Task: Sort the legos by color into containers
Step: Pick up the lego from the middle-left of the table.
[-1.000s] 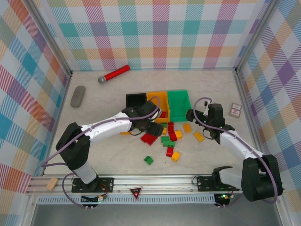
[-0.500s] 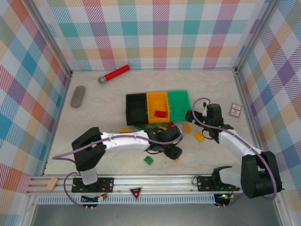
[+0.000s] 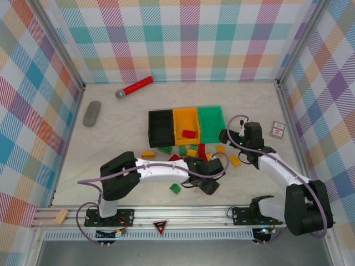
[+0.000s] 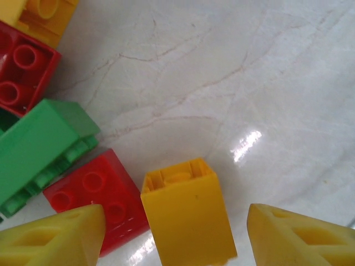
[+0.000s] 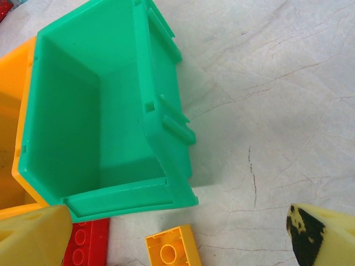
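1. Presently, the left gripper (image 4: 176, 220) hangs low over the table (image 4: 233, 83). Its jaws stand partly apart and straddle a yellow brick (image 4: 188, 216), with a gap on either side, so nothing is gripped.
2. Just beside that brick lies a square red brick (image 4: 97, 194), which touches a green brick (image 4: 39, 147).
3. From above, the left arm (image 3: 161, 170) stretches across to the near right edge of the scattered legos (image 3: 192, 153).
4. The right gripper (image 5: 177, 227) is spread wide and holds nothing. It hovers by the near end of the green bin (image 5: 105, 111).
5. The orange bin (image 5: 8, 111) stands against the green bin's side. A long red brick (image 5: 86, 241) and an orange-yellow brick (image 5: 169, 249) lie on the table just before the green bin's near wall.
6. In the overhead view the black bin (image 3: 160, 126) completes the row, and a red piece (image 3: 189, 133) lies inside the orange bin.
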Tool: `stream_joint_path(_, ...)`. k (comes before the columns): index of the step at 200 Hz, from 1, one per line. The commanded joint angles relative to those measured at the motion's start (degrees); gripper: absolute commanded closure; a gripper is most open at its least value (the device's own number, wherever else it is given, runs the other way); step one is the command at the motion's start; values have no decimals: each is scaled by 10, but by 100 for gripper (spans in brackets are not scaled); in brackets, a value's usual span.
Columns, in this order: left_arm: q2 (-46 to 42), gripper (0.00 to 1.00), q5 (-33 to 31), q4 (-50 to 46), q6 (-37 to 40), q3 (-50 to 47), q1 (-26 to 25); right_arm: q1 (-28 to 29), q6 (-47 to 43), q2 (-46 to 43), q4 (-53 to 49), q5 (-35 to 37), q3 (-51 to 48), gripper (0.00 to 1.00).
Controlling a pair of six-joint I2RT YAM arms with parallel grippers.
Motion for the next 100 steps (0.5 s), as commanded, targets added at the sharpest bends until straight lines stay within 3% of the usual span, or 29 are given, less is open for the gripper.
stream_joint_path(1, 26, 35, -12, -33, -9, 27, -5, 3, 1, -6, -10, -1, 6, 1)
stream_joint_path(12, 32, 36, -15, -43, -9, 36, -4, 3, 2, -8, -5, -2, 2, 1)
stream_joint_path(28, 36, 46, -21, -47, -9, 36, -5, 3, 1, -7, -9, 0, 3, 1)
stream_joint_path(100, 16, 47, 10, -40, -34, 17, -15, 3, 3, -1, -2, -2, 2, 1)
